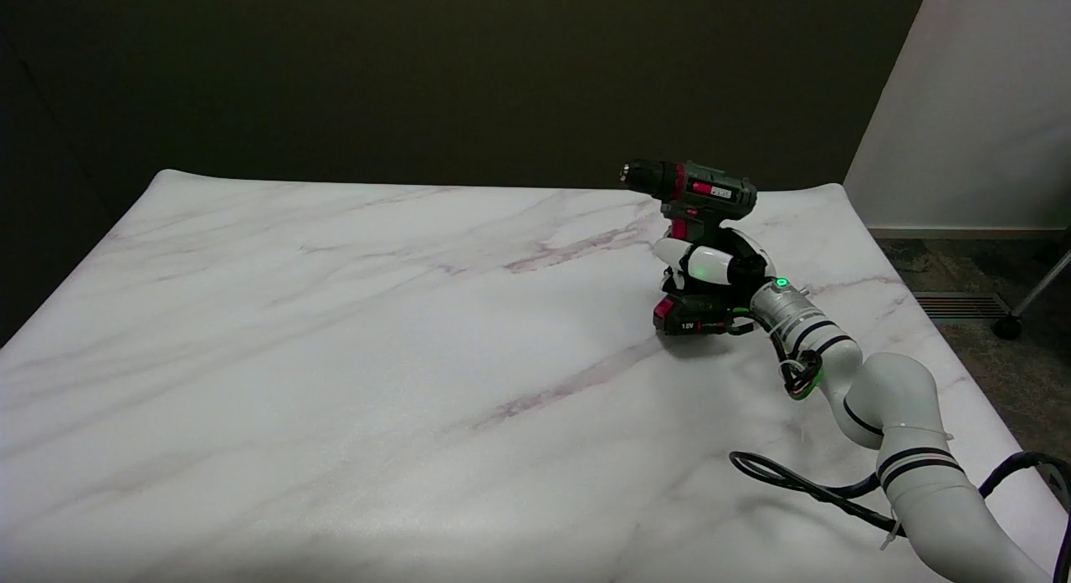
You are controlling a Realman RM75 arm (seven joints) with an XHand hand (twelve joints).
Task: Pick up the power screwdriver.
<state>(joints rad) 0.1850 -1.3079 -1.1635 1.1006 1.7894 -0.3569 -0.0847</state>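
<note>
Nearest the camera, one white right arm (pixel 899 399) reaches in from the lower right with a black cable (pixel 795 480) trailing beside it. Its right hand (pixel 711 269) wraps the grip of the single power screwdriver (pixel 688 190), standing upright on the marble table (pixel 335 357), right of centre.

A marble-patterned table (pixel 335 357) bears the upright power screwdriver (pixel 699 232).

Dark wall (pixel 376 73), marble table (pixel 335 357)
</note>
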